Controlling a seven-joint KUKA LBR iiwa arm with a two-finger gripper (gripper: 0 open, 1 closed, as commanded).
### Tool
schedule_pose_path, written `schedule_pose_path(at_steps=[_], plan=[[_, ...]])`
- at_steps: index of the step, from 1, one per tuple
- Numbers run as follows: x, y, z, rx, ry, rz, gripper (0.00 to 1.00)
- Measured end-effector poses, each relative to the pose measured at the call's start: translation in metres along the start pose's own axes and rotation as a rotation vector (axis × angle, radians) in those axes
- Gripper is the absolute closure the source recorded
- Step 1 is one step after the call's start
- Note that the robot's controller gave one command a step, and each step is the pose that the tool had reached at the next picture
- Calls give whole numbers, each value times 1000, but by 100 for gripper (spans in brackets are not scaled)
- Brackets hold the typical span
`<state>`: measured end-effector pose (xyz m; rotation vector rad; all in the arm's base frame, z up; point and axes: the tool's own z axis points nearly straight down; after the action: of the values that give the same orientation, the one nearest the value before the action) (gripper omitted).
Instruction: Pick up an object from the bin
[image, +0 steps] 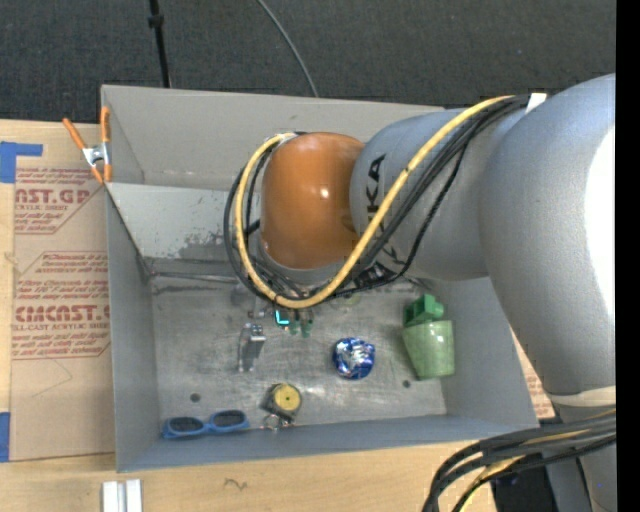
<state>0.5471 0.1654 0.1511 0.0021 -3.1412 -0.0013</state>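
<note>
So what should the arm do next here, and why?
Probably shift the gripper a little toward the yellow disc: it hangs over bare bin floor, and the disc is close by, lying apart from the blue ball and sunglasses.

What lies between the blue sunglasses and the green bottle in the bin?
In the camera view, two things: a yellow round disc near the blue sunglasses, then a blue-and-white ball nearer the green bottle.
</note>
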Motion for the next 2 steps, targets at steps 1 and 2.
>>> schedule_pose_path(at_steps=[1, 2], plan=[[69, -18, 46, 1, 5, -295, 0], [59, 10, 78, 0, -16, -305, 0]])
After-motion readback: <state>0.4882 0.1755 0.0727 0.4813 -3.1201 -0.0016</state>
